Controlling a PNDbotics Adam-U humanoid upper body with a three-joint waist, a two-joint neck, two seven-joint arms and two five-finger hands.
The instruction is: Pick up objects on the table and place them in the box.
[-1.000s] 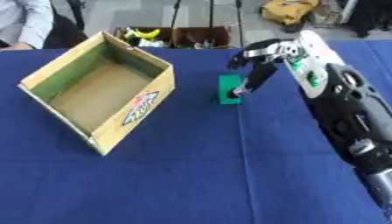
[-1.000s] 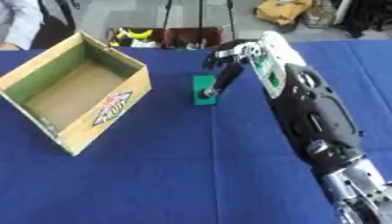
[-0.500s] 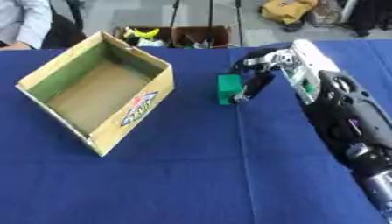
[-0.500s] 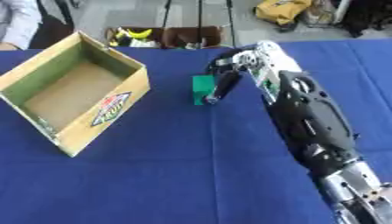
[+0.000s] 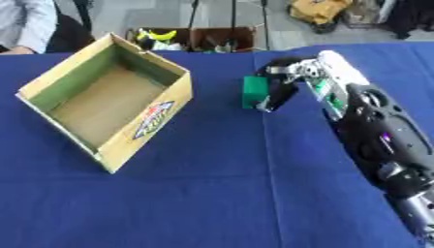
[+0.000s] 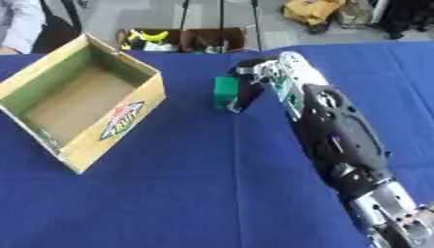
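A small green block (image 5: 253, 91) stands on the blue tablecloth (image 5: 212, 184), right of the open cardboard box (image 5: 161, 109). The box is tilted askew, with a green inner lining, a logo on its near side, and nothing inside. My right hand (image 5: 286, 80) comes in from the right and sits against the block's right face. Its fingers are bent downward, and one dark finger (image 5: 273, 99) touches the block's lower right edge. No finger shows on the block's left side. The block rests on the table. My left hand is in no view.
My right forearm (image 5: 373, 135) lies across the table's right side. Beyond the far table edge are floor boxes with yellow items (image 5: 161, 36), a yellow bag (image 5: 318, 9) and a seated person's sleeve (image 5: 25, 24). Blue cloth stretches across the near half.
My right hand has drawn in and lowered from an open spread above the block to rest against its right face. The block has shifted slightly toward the far table edge; the box has stayed put.
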